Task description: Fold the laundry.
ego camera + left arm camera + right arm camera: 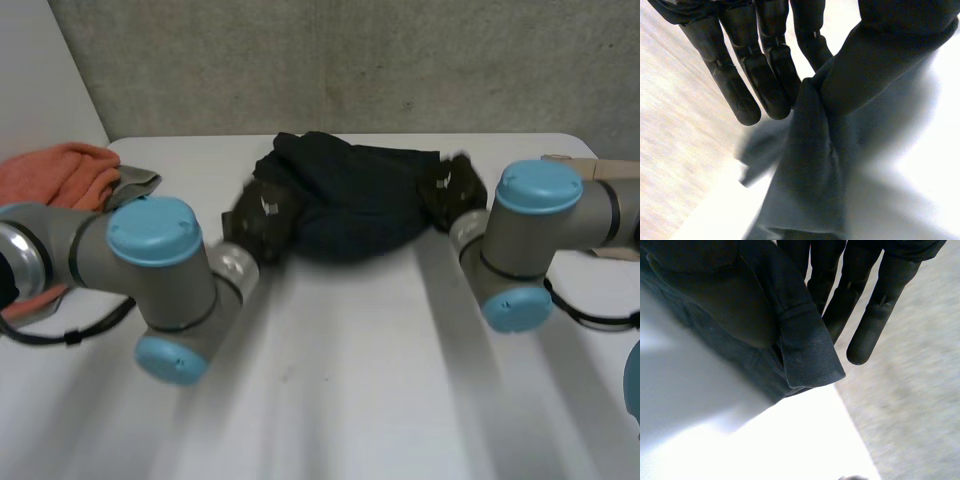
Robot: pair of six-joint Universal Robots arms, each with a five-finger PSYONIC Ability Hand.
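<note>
Here, a white table [330, 390] fills the foreground, its top plain and smooth. Behind it stands a rough grey wall [350, 60], and a paler wall meets it at the far left.

A dark garment [365, 205] lies bunched toward the far edge of the table, about midway across. It sags in a curve between the two black hands.

The left hand [265, 222] is at the garment's left end. In the left wrist view its fingers [747, 95] are straight and close together. A twisted fold of the dark cloth is caught against them on the thumb side and hangs down over the table. The thumb itself is in view, pressing on the cloth.

The right hand [448, 192] is at the garment's right end. In the right wrist view its fingers [875, 325] are also straight. A hemmed edge of the cloth is gripped beside them and hangs just above the table. The thumb lies over the cloth here too.

The grey arms with light-blue caps reach in from the near side, one on each side of the garment.

At the table's far left edge sits a crumpled orange cloth [55, 175], well apart from the garment. A small grey cloth [138, 185] touches its inner side. At the far right edge is a beige object [600, 165], too unclear to identify.
</note>
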